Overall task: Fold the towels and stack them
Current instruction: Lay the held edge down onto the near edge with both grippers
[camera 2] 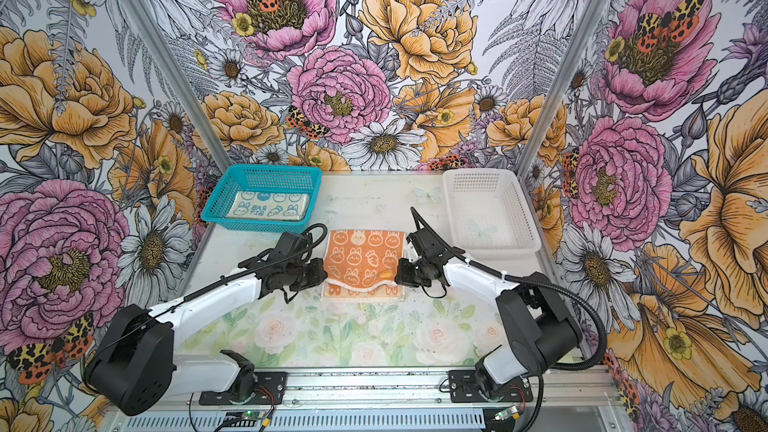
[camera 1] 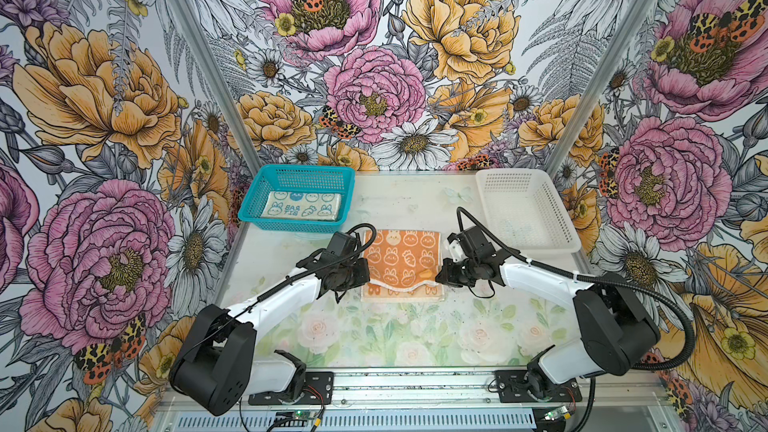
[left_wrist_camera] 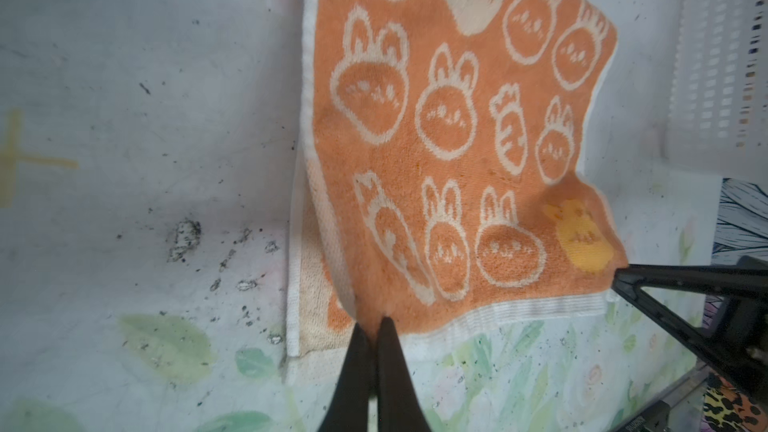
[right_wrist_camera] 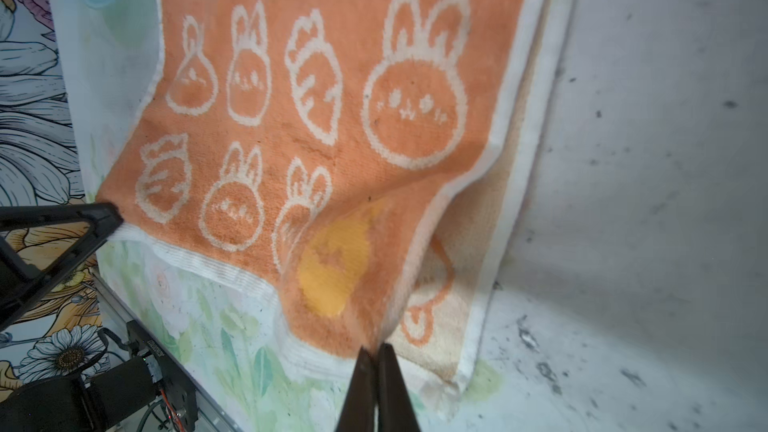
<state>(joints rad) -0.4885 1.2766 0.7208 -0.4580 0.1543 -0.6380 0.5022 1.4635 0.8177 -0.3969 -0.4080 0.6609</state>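
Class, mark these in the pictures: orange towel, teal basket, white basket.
orange towel (camera 1: 401, 257): in a top view, middle of its upper layer.
teal basket (camera 1: 309, 180): in a top view, its back wall.
white basket (camera 1: 505, 184): in a top view, its back wall.

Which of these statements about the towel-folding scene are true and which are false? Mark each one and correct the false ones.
1. The left gripper and the right gripper are both shut on the orange towel. True.
2. No towel shows in the white basket. True.
3. The cream towel lies in the white basket. False: it lies in the teal basket.
4. The orange towel lies on the table in a single flat layer. False: the gripped edge is raised over a lower layer of the same towel.
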